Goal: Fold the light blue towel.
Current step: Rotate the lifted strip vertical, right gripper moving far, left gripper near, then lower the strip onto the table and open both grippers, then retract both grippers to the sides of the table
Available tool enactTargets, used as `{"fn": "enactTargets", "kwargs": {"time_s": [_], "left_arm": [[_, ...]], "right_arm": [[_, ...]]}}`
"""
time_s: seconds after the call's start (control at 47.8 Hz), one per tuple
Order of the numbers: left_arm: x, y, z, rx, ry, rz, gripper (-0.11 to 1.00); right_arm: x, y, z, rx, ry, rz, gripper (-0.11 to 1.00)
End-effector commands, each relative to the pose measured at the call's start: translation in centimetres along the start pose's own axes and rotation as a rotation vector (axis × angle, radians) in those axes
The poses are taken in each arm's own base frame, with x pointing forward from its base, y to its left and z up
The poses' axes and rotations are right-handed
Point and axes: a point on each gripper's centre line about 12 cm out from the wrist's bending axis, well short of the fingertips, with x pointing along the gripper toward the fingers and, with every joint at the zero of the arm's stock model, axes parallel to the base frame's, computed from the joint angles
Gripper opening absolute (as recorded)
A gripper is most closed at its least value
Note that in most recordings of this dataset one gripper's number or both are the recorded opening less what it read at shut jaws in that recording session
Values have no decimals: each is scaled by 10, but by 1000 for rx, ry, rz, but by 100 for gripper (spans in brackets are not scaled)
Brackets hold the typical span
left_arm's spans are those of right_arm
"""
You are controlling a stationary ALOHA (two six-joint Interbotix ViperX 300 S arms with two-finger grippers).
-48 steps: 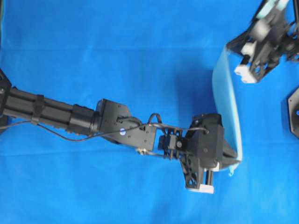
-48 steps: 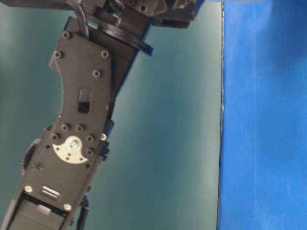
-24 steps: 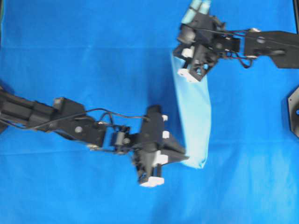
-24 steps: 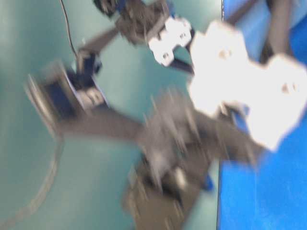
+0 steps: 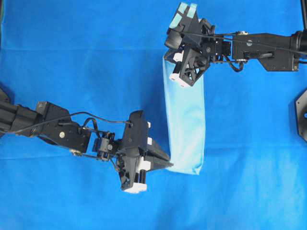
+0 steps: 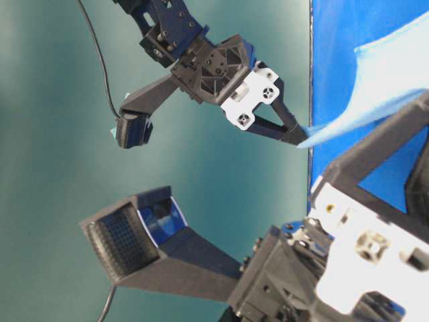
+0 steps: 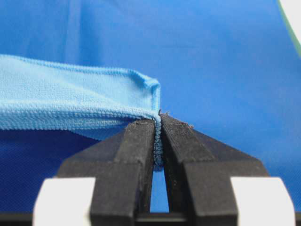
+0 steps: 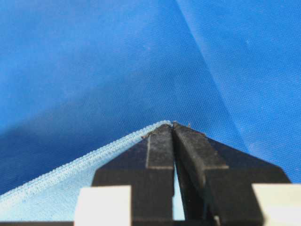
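Observation:
The light blue towel is doubled into a long narrow strip running from upper middle to lower middle of the overhead view. My left gripper is shut on its lower left corner, and the left wrist view shows the hem pinched between the jaws, with the towel trailing off to the left. My right gripper is shut on the upper corner. In the right wrist view the stitched edge of the towel meets the closed tips. At table level the towel hangs stretched off the surface.
A darker royal-blue table covering lies under everything. A black fixture sits at the right edge. The left arm reaches in from the left and the right arm from the upper right.
Both grippers have carried the towel leftward. The right gripper came from the top right corner to the upper middle. The left gripper slid left and slightly down. The towel now hangs straighter.

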Motion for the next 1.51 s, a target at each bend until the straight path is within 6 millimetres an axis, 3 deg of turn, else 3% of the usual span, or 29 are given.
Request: {"fn": "enactTargets", "kwargs": {"time_s": [0.0,0.146,0.272,0.397,0.439,0.481,0.627,0.816,1.088,1.485], "left_arm": [[-6,-22,11,20,-23,-48,2],[-5,-22,11,18,-12,-45,5],[-5,-22,10,18,-5,-43,28],[-6,-22,11,20,7,-40,50],[-7,-22,11,20,18,-38,54],[-9,-23,12,20,28,-35,53],[-24,-26,18,24,96,-23,53],[-55,-31,26,36,163,-17,53],[-105,-26,31,47,91,-33,53],[-159,11,36,51,-210,-6,53]], "right_arm": [[-4,-5,11,8,-33,-5,1],[-1,-4,9,8,-25,-3,1],[0,1,9,-1,-35,13,5],[-1,8,10,-16,-47,29,44],[0,9,9,-19,-42,30,57],[-1,9,9,-19,-43,29,64],[-7,7,9,-16,-41,21,58],[-29,6,11,-8,-66,18,59],[-79,3,-5,8,-138,45,58],[-164,25,-45,-21,-455,274,58]]}}
